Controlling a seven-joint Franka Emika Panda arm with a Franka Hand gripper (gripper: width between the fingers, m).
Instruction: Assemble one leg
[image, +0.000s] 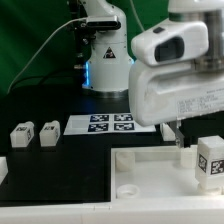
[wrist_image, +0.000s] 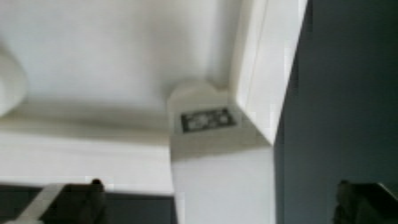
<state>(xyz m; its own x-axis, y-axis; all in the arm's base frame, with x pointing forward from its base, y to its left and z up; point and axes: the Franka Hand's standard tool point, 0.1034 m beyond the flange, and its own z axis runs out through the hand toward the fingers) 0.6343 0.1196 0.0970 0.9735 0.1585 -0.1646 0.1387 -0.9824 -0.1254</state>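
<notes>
At nine o'clock in the exterior view, two spare legs (image: 22, 133) sit on the black bench (image: 60, 168). At six lies the white tray (image: 135, 172). At four, the leg (image: 208, 163) stands upright on it — claw (image: 180, 135) above, fingers spread, not gripping.

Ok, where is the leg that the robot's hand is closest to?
In the exterior view the leg stands on that view's right, in a corner of the white tray-like part, close to the open gripper.
</notes>
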